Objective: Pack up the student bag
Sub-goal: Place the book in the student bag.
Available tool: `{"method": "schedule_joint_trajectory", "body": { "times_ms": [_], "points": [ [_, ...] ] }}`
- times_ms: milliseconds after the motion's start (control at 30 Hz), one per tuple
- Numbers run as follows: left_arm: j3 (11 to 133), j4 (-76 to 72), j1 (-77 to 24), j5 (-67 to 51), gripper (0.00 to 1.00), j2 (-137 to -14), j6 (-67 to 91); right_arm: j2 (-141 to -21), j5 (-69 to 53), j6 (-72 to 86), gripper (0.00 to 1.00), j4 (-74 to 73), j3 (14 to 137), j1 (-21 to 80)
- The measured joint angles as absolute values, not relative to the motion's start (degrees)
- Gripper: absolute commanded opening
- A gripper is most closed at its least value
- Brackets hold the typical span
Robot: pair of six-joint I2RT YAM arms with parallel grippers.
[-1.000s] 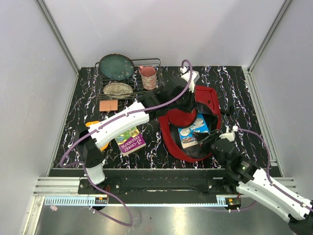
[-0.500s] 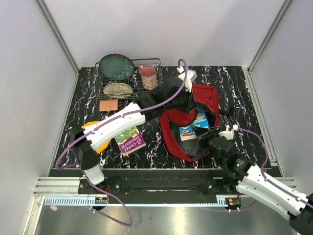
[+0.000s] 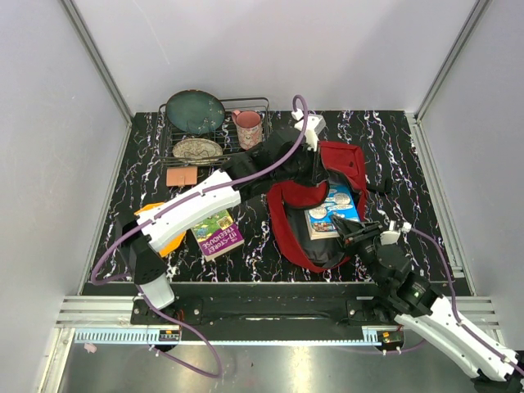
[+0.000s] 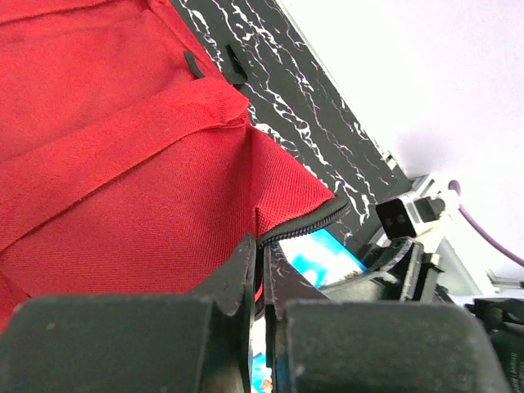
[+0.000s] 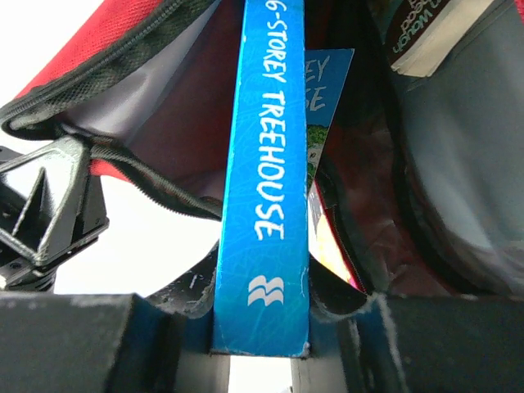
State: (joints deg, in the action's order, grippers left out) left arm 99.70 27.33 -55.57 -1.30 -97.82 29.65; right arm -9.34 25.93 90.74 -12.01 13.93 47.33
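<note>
Both pairs of jaws are clamped on something. From above, we see the left gripper (image 3: 316,173) pinching the far rim of the large dark-red fabric backpack (image 3: 348,160). The backpack lies mouth-up on the table in front of the right arm. At its near side, the right gripper (image 3: 348,229) holds a thin blue book (image 3: 332,209) in its mouth. We judge the step in hand to be sliding this book in. Next it needs pushing deeper and then releasing, with the rim held up. A purple paperback (image 3: 218,234) lies to the left of the backpack, unpacked.

Our left wrist view shows what the arm hides from above: that gripper is shut tight on the backpack's black zip edge (image 4: 299,225).

Only our right wrist view shows the blue book's spine squeezed in the right gripper, lying nearly flat in the backpack's mouth. It also shows a second book (image 5: 434,33) already tucked in beside it.
</note>
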Motion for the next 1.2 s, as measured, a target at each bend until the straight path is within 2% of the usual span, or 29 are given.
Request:
{"method": "schedule_joint_trajectory", "body": {
  "times_ms": [100,267,433,700,867,1133,1200],
  "points": [
    [99.7,27.4,-55.2,-2.7,0.00,-97.8,30.7,-9.9,27.0,91.9,0.00,-12.0,13.1,47.3],
    [99.7,27.3,-55.1,-6.4,0.00,-97.7,32.9,-17.5,31.0,92.2,0.00,-10.0,11.7,47.2],
    [97.2,25.9,-55.1,-9.7,0.00,-95.9,35.2,-27.3,33.8,89.7,0.00,0.3,10.6,46.5],
    [95.0,24.3,-55.1,-11.4,0.00,-94.8,36.6,-46.3,25.8,88.0,0.00,14.8,12.4,35.6],
    [95.0,24.2,-55.1,-11.4,0.00,-94.8,36.5,-60.0,20.5,86.5,0.01,21.4,17.3,33.2],
    [94.1,22.5,-53.8,-13.2,0.00,-94.8,36.5,-76.6,17.5,85.7,0.16,38.5,19.5,32.9],
    [94.0,22.5,-53.6,-13.5,0.00,-94.8,36.5,-78.0,17.9,85.7,0.25,39.7,20.0,32.9]
  ]
}}
